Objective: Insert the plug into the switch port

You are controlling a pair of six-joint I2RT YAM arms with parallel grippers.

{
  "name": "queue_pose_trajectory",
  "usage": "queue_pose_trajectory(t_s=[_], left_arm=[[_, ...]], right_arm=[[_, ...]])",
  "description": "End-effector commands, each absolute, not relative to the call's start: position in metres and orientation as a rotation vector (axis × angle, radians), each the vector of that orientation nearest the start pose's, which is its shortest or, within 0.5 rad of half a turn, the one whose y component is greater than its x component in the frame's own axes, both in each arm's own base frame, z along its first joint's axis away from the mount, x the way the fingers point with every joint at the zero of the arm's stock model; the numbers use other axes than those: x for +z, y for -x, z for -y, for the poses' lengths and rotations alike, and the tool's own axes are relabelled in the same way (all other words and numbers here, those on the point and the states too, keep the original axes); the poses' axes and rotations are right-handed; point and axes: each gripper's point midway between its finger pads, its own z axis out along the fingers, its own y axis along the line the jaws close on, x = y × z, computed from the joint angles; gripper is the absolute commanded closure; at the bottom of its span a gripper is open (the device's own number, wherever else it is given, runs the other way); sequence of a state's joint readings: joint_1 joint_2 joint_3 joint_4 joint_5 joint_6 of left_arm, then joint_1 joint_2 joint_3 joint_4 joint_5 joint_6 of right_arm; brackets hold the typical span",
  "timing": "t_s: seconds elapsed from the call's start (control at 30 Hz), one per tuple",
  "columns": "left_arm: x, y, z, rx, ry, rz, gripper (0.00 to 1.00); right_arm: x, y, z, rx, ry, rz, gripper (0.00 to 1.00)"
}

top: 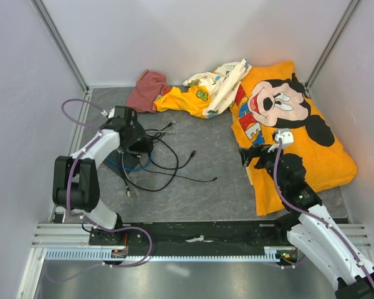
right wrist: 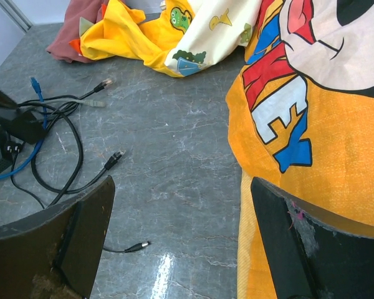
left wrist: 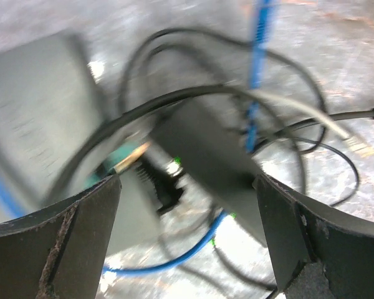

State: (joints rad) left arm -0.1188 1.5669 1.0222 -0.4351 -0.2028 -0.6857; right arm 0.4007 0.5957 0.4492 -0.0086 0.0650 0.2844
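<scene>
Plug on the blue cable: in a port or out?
Out: the plug sits bare, joined to nothing, beside the black cables.

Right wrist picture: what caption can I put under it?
Open jaws above a grey table: black cables and blue cable left, orange Mickey cloth right.

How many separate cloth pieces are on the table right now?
4: maroon cloth back left, yellow cloth beside it, cream printed cloth next, orange Mickey cloth at right. Others may hide underneath.
</scene>
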Motion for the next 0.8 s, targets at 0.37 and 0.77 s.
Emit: queue_pose_trajectory(t_s=[0.37,0.77], left_arm=[[0.095,-0.441,0.244,-0.494,0.163,-2.489,0.06],[0.189,-0.422,0.313,-0.544,-0.083,-2.288,0.03]], right_arm=[[0.212,-0.271,-0.114,0.438,0.062,-1.721,0.02],[0.212,-0.270,-0.126,0.483,0.125,-1.735,0.02]])
